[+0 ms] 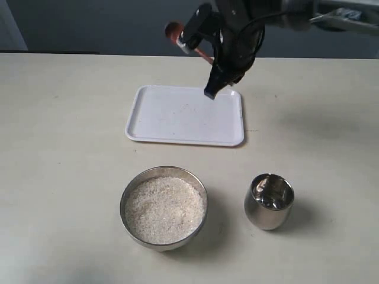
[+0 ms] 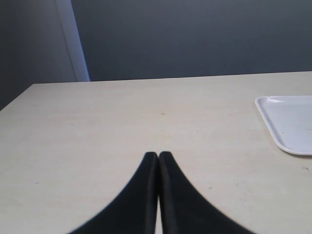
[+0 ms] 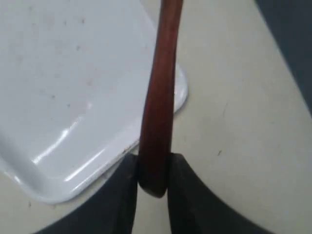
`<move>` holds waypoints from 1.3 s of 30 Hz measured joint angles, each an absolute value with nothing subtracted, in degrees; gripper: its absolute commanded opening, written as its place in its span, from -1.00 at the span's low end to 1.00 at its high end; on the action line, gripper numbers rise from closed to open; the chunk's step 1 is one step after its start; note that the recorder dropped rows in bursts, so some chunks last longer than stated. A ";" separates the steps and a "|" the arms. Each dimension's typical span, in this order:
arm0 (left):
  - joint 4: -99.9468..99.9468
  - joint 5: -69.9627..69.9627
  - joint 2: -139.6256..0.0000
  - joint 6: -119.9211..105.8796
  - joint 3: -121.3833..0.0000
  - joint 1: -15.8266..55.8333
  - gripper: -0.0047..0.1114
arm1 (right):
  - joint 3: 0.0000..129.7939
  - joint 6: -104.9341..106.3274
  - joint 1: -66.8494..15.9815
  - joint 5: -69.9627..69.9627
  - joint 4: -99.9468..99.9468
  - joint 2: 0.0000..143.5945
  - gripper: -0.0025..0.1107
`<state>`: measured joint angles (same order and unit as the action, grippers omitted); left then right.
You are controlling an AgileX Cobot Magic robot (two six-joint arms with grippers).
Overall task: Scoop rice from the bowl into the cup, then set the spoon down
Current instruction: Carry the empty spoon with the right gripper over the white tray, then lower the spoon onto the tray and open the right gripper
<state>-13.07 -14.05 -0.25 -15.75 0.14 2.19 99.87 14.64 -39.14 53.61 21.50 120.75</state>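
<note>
The steel bowl (image 1: 164, 207) stands near the table's front, filled with white rice (image 1: 164, 209). To its right stands the small steel cup (image 1: 269, 201). High above the tray's far edge, my right gripper (image 1: 214, 76) is shut on the reddish-brown wooden spoon (image 1: 188, 41), whose oval bowl sticks out to the left. In the right wrist view the spoon (image 3: 160, 97) handle's end is clamped in my right gripper (image 3: 153, 168). My left gripper (image 2: 158, 156) is shut with nothing in it, hovering over bare table, and does not show in the exterior view.
A white tray (image 1: 148, 121) lies behind the bowl, with a few stray grains on it; its corner (image 2: 287, 124) shows in the left wrist view and its edge (image 3: 73, 97) under the spoon in the right wrist view. The cream table (image 1: 59, 177) stretches wide on all sides.
</note>
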 measured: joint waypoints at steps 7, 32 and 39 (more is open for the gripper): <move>-13.07 -14.05 -0.25 -15.75 0.14 2.19 -0.91 | 105.51 16.47 -39.02 56.54 19.76 132.23 -0.97; -13.07 -14.05 -0.25 -15.75 0.14 2.19 -0.91 | 107.32 15.83 -38.80 62.12 19.42 135.69 -0.58; -13.07 -14.05 -0.25 -15.75 0.14 2.19 -0.91 | 107.32 5.43 -38.69 63.05 16.15 126.25 -0.96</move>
